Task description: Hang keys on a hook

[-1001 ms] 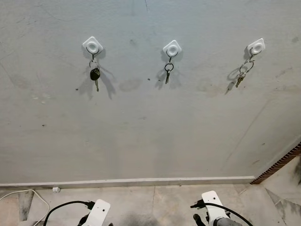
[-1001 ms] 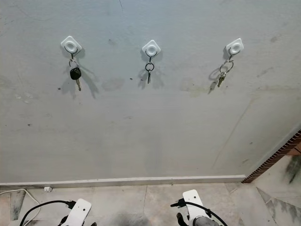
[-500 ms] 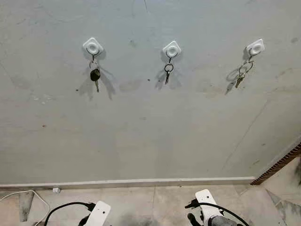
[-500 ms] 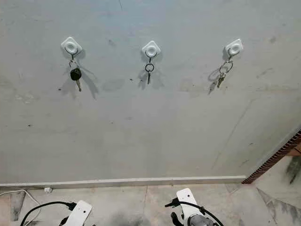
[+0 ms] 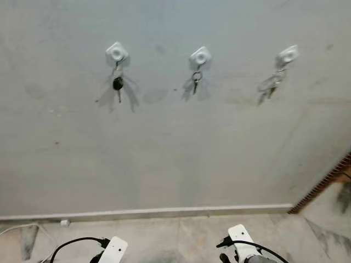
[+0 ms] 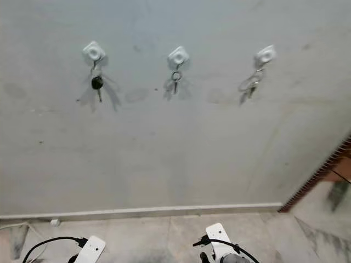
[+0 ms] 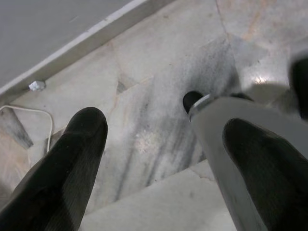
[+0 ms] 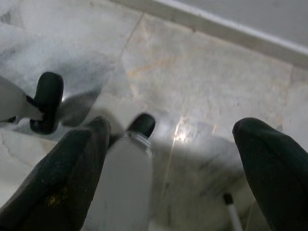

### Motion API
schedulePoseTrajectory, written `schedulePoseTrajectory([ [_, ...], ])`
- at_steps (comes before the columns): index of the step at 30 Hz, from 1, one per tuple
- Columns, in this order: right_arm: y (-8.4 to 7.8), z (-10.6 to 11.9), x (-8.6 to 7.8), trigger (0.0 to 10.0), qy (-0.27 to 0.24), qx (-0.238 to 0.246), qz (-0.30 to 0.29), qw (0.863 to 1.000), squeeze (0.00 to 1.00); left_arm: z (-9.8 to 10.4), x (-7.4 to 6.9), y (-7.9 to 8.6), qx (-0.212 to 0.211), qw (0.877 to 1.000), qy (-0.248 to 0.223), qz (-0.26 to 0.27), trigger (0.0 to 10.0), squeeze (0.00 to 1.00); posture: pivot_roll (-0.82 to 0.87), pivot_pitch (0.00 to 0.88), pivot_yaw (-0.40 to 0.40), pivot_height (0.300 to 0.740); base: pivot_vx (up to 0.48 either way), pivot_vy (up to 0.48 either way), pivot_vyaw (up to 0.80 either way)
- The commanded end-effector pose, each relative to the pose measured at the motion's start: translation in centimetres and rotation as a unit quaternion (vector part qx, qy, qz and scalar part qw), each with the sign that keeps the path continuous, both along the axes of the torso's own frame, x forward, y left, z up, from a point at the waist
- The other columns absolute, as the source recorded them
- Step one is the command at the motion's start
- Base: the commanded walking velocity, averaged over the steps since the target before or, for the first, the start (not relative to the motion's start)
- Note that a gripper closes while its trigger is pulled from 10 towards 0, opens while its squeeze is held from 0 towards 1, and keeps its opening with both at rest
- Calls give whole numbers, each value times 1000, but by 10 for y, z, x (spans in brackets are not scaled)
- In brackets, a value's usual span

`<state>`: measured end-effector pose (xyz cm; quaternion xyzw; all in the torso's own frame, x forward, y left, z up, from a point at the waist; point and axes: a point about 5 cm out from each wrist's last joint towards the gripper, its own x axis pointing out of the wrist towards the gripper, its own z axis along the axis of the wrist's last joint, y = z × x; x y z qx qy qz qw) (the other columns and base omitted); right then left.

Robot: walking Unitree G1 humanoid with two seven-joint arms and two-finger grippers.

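Note:
Three white hooks are stuck on the grey wall ahead. The left hook [image 5: 117, 52] carries a black-headed key [image 5: 118, 84]. From the middle hook [image 5: 201, 55] hangs a small key ring [image 5: 195, 79]. A bunch of keys [image 5: 272, 83] dangles from the right hook [image 5: 288, 53]. Both arms hang low at the bottom edge of the head views. My left gripper [image 7: 163, 163] points at the stone floor, open and empty. My right gripper [image 8: 173, 163] is also open over the floor with nothing between its fingers.
A white skirting board [image 5: 148, 212] runs along the foot of the wall above a marble floor [image 5: 192, 235]. A white cable [image 7: 29, 115] lies on the floor at the left. A brick edge [image 5: 323, 186] rises at the right.
The head view has shifted and blurred, so the camera moved; the hooks sit slightly differently in frame. The keys still hang on all three hooks. Both arms stay low.

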<state>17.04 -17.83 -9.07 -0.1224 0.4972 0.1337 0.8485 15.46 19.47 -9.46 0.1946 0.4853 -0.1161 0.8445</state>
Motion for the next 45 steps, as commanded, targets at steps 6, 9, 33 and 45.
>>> schedulePoseTrajectory([
  [6, -1, 4, 8, 10000, -12, -6, 11, 1000, 0, -5, -13, -1, 1, 1000, 25, -3, 10000, 0, 56, 1, -7, 740, -261, 0, 0],
  [9, -1, 3, 7, 10000, -10, -8, 13, 1000, 0, -5, -13, -1, 2, 1000, 25, -4, 10000, 0, 54, 3, -4, 740, -261, 0, 0],
  [33, 0, 2, 5, 10000, -5, -6, 22, 1000, 0, -7, -16, -5, 5, 999, 28, -18, 10000, 0, 48, 9, -3, 740, -304, 0, 0],
  [45, 1, 2, 5, 10000, -4, -6, 29, 1000, 0, -7, -14, -13, 3, 999, 26, -28, 10000, 0, 43, 11, -4, 740, -310, 0, 0],
])
